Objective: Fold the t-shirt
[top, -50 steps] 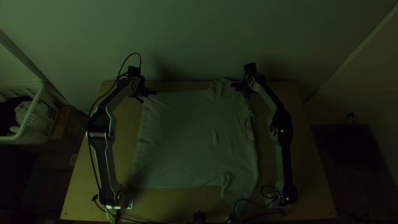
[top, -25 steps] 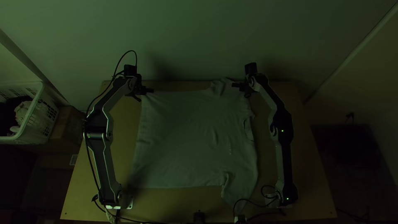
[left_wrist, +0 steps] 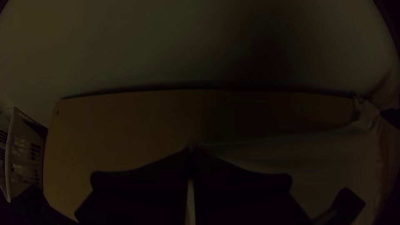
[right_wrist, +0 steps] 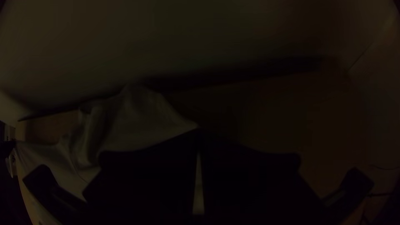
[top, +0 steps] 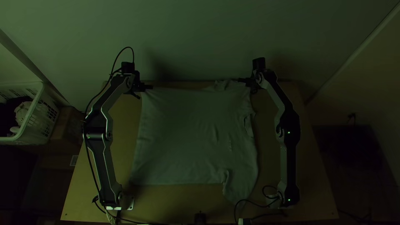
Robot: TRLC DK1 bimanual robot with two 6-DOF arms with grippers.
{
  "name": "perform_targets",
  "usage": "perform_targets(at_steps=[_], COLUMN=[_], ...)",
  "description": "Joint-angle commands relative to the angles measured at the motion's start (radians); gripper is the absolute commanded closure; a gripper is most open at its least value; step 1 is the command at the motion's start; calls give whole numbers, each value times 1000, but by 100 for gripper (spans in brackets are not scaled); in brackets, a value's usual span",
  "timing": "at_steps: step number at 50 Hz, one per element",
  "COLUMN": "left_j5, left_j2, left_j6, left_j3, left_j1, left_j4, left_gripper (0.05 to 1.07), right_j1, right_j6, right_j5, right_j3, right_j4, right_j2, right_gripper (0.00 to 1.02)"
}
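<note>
Fingers of the left gripper clench the hem corner, those of the right gripper the far sleeve — top view, t-shirt spread on the wooden table. Left wrist view: fingertips together on cloth. Right wrist view: likewise pinched — cloth tapering to the tips.

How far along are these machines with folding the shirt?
Early on, it seems. Done: the t-shirt lies mostly spread, its far sleeve rumpled. In hand: the left gripper pinches a far corner, the right gripper cloth by that sleeve. Left: apparently all the main folds; body and near sleeve lie out.
</note>
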Motion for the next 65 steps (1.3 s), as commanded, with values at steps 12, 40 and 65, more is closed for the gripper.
perform_targets(at_steps=[12,40,65], left_j5=[-8,38,46], left_j2=[-31,-144,-322], left_j6=[-51,-54,-34], left_j3=[38,-154,-472], left_j1=[14,16,27], left_j4=[-33,10,124], left_gripper=[105,105,105], right_j1=[-9,25,73], right_j6=[-10,-37,-37], right_j5=[29,29,29], right_j3=[-17,-154,-411], right_j4=[-25,-149,-136], right_j2=[-90,-197,-366], right_gripper=[99,99,99])
